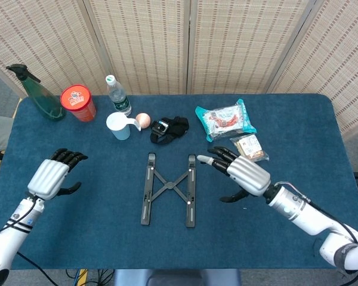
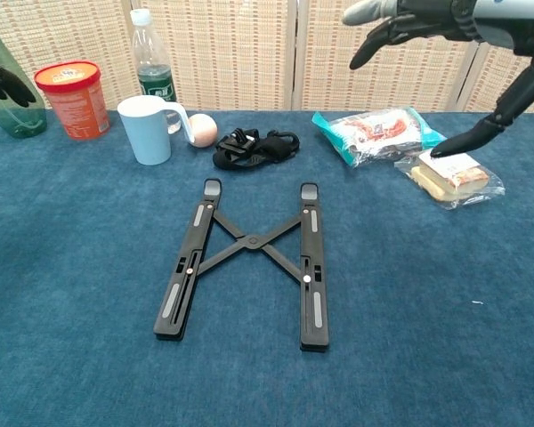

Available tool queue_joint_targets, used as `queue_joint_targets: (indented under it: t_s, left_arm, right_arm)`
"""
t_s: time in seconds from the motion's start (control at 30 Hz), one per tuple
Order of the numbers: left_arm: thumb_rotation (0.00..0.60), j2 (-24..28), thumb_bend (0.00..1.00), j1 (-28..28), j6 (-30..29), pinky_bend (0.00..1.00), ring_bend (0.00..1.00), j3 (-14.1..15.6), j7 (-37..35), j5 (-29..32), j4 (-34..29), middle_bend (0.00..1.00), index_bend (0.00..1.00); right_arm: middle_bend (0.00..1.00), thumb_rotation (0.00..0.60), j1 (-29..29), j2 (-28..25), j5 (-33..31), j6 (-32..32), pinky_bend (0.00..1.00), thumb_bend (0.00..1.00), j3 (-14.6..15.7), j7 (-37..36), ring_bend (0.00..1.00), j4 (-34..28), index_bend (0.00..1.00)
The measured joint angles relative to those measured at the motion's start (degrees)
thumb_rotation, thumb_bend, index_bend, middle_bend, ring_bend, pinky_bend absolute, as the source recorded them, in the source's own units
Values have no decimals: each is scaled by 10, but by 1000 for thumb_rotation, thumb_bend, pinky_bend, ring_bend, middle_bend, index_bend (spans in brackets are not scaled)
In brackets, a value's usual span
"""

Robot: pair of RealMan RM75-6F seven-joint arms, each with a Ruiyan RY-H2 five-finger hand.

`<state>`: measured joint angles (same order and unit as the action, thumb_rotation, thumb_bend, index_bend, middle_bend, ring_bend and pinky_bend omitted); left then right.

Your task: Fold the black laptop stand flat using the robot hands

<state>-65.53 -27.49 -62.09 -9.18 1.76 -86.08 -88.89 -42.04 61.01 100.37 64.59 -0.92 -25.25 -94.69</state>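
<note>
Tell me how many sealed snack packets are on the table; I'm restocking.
2, both right of the laptop stand: a teal packet toward the back edge and a clear-wrapped one just in front of it. None appears hidden.

Lighting: bright, even, diffuse, from overhead; both views well exposed. Shadows: faint and soft, tight under the flat black metal laptop stand point(image 1: 167, 188) and beside the pale blue plastic mug point(image 2: 148, 130). Glare: small highlights on the crinkled clear snack wrappers point(image 2: 379, 133). Focus: sharp across the dark blue felt-covered table point(image 1: 95, 238); slight softness at the chest view's upper edge. Distortion: mild wide-angle spread in the chest view.
</note>
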Motion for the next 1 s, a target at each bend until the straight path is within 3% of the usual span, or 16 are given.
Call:
queue_joint_targets:
  t_s: [0.3,0.57,1.0]
  left_arm:
    - [600,-101,182,-82,70,66,107,-7,-27,3,117,125,116]
    - [600,-172,182,-126,95,64,107,-1,-53,3,193,123,116]
    - [600,-241,182,-170,119,62,106,13,-80,5,262,123,116]
  right_arm:
    - [117,600,5,36,12,-37,37,0,8,185,0,-9,0]
    - [37,600,8,110,29,-44,0,0,11,304,0,33,0]
    - [0,600,4,231,5,-57,0,0,-4,377,0,156,0]
